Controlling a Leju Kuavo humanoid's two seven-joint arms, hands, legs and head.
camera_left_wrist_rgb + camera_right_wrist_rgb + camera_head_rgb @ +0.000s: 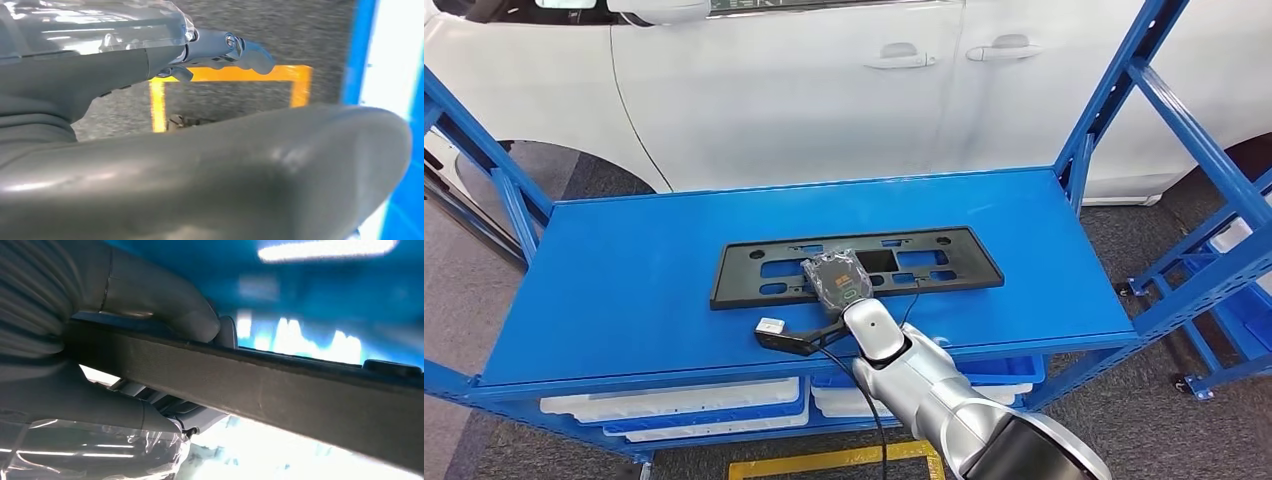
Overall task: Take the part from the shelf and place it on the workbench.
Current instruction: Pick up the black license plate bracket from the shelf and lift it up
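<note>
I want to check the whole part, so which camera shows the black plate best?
The head view: the black plate is held just above the blue shelf with its full outline and cutouts visible. The right wrist view shows just its edge up close, gripped by the right hand. The left wrist view faces the floor.

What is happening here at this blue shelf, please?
A humanoid robot stands at a blue shelf in front of a white car. Its right hand grips the near edge of a black licence plate holder just above the top shelf; the right wrist view shows the thumb pressed on the part's edge. The part looks slightly lifted. The left hand hangs open above the floor's yellow marking.
</note>
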